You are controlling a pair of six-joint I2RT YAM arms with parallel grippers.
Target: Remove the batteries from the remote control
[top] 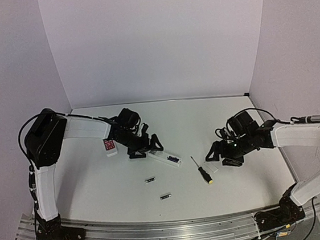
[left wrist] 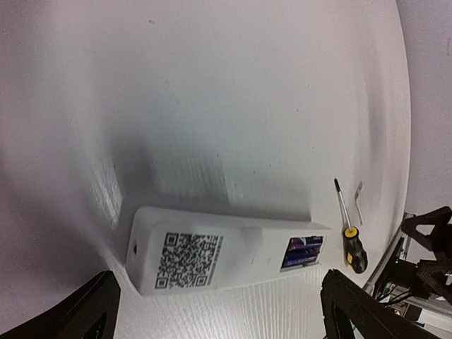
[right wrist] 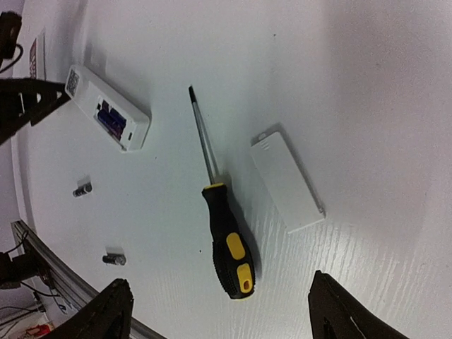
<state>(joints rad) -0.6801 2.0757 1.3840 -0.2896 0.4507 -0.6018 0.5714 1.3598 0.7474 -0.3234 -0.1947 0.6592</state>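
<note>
Both claws stand apart and empty, the left claw (left wrist: pixel 222 311) over the white remote (left wrist: pixel 212 258) and the right claw (right wrist: pixel 226 311) above the screwdriver (right wrist: pixel 224 236). Two batteries (top: pixel 150 180) lie loose on the desk (top: pixel 98 184), and blue cells (left wrist: pixel 304 252) seem seated in the remote's open compartment. A clumsy grab could skid the remote or roll the loose batteries off the near edge.

I see the white table (top: pixel 218 125) with a white remote (top: pixel 165 158) near its middle, back side up. A battery (top: pixel 150 180) lies at the remote's 7 o'clock and a second battery (top: pixel 166 197) at its 6. The screwdriver (top: pixel 202 170) lies at 4 o'clock, with the flat white cover (right wrist: pixel 286 180) just beside it. A red-faced remote (top: pixel 110 146) sits at 10 o'clock.
</note>
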